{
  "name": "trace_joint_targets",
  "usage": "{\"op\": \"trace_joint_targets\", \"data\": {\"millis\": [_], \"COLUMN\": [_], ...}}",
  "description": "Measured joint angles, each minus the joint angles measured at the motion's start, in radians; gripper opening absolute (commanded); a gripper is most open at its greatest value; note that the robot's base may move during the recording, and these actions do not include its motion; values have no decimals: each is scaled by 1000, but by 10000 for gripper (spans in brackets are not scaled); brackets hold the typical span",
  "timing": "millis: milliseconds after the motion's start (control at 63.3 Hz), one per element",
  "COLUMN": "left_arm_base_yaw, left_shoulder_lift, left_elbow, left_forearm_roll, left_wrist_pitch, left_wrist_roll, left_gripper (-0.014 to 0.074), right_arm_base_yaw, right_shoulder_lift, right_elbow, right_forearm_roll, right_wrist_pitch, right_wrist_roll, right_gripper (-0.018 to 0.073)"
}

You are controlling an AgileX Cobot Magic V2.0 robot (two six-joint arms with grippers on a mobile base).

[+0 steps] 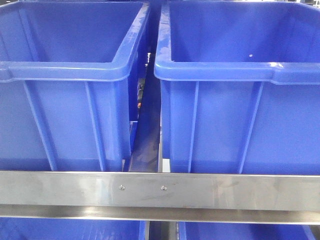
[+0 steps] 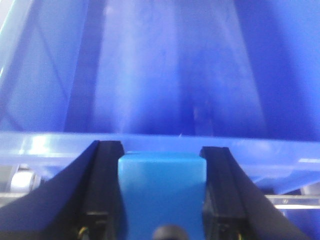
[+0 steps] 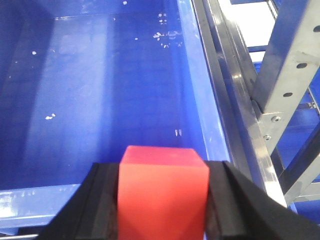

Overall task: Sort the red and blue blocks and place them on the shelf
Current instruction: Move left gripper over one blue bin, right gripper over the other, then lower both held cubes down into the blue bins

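Right now my left gripper [image 2: 162, 154] is clenched on the blue block [image 2: 162, 195]. The sky-blue cube sits squarely between my two black fingers [image 2: 102, 180], touching both. Just past my fingertips runs the pale front rim of a dark-blue bin [image 2: 150, 141], and beyond it the inner walls fall away, blurred. Whether the block hangs over that rim or short of it, I cannot tell.

My right gripper [image 3: 162, 167] grasps the red block [image 3: 162, 197] the same way, pinched between both fingers with its top face showing. Ahead of and below it opens another bin [image 3: 100, 100], its floor speckled with small white flecks. To the right of this gripper the shelf [image 3: 287, 65] shows a perforated steel upright and slanting rails running alongside the bin's long edge.

In the front view neither gripper shows. The left bin [image 1: 65, 72] and the right bin [image 1: 225, 72] stand side by side with a narrow gap between them. They sit behind the brushed-steel front rail [image 1: 240, 190], which carries two small screws [image 1: 121, 188]. More blue plastic shows beneath that rail.
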Motion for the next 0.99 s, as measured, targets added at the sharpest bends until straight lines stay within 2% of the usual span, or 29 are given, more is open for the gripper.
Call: {"op": "trace_joint_targets", "data": {"millis": [647,995], "left_arm_base_yaw": [0,0], "left_shoulder_lift": [0,35], "left_elbow": [0,-26], "left_forearm_roll": [0,0], "left_wrist_pitch": [-8,-98], "left_wrist_roll": [0,0], "left_gripper": [125,125], "right_arm_base_yaw": [0,0], "right_shoulder_lift": [0,2], "right_elbow": [0,-2], "right_forearm_roll": [0,0], "right_wrist_pitch": [-3,-24], "right_wrist_roll": [0,0], "right_gripper": [50,50]}}
